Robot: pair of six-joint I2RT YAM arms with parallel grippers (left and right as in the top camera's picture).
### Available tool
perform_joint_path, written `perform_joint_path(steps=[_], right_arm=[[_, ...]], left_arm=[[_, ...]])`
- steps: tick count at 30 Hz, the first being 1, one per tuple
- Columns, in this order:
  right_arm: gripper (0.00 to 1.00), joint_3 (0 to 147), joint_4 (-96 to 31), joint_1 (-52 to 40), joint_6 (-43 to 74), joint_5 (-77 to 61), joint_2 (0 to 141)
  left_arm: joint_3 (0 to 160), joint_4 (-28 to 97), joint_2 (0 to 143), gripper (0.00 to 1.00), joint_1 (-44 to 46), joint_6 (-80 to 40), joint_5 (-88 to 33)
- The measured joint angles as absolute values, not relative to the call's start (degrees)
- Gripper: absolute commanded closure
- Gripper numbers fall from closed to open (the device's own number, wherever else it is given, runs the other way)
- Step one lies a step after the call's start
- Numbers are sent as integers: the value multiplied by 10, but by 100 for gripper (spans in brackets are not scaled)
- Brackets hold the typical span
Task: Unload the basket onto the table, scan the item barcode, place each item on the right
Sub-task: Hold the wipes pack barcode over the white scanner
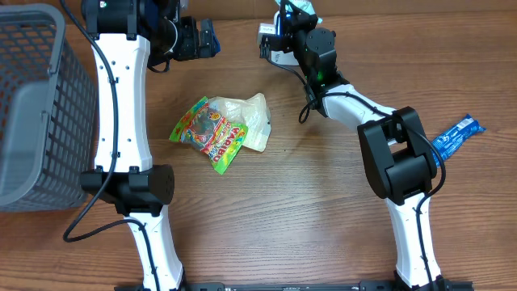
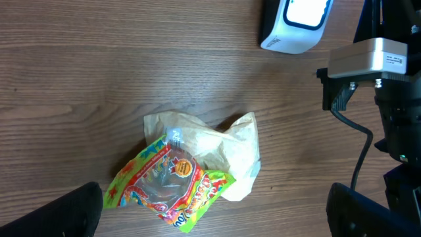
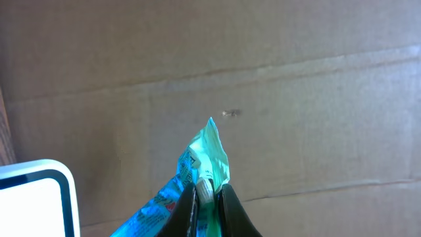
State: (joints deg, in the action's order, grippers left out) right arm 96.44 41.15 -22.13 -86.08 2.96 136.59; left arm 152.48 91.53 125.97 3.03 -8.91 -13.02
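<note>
Nearest you is the matte brown wood-grain table (image 1: 307, 226) between the two arm bases. At mid-table a crumpled bright green, red and yellow plastic sweet bag (image 1: 212, 133) lies flat, overlapping a wrinkled translucent cream film bag (image 1: 252, 120) just behind it. Both are slack and shiny, so you should expect them to slide and fold under a pinch. On the robot's right side a flat blue foil packet (image 1: 457, 133) rests on the wood, partly hidden by the arm's elbow. On the left edge stands a grey plastic mesh basket (image 1: 32, 105) with stiff lattice walls; it is probably the drop point for items once they are scanned. Farther back the left gripper (image 1: 208, 37) hangs above the table with its jaws spread wide and nothing between them. Its camera looks down on the sweet bag, and you can read it as parked out of the way. Across from it the right gripper (image 3: 206, 197) has its jaws pinched narrow on the upper edge of a thin teal-and-blue glossy foil packet (image 3: 209, 155), the item in hand for this task. The packet's crinkled tip points up past the fingertips. Gripping it by the edge likely leaves the printed faces free to show. Just beside it sits the white rounded plastic barcode scanner (image 2: 295, 23), smooth, dark-rimmed, with a lit window. You cannot tell whether the barcode faces that window. Farthest off is a dull brown cardboard panel (image 3: 263, 66), creased, closing the back.
</note>
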Motion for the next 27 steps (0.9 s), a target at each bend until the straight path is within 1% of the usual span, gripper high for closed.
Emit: perform_joint_path(steps=[4,10,16,27], right_arm=[[96,964,447,-221,-873,29,1367],[96,964,437,-221,-879,27,1368],[96,964,429,-222,-882,-3,1369],[96,964,462,-222,-951,-28,1404]], left_arm=[[1525,915,1260,0,30,-89,-130],[1525,915,1260,0,30,-89,-130],[1525,915,1260,0,30,-89,-130],[1525,915,1260,0,30,-89,-130]])
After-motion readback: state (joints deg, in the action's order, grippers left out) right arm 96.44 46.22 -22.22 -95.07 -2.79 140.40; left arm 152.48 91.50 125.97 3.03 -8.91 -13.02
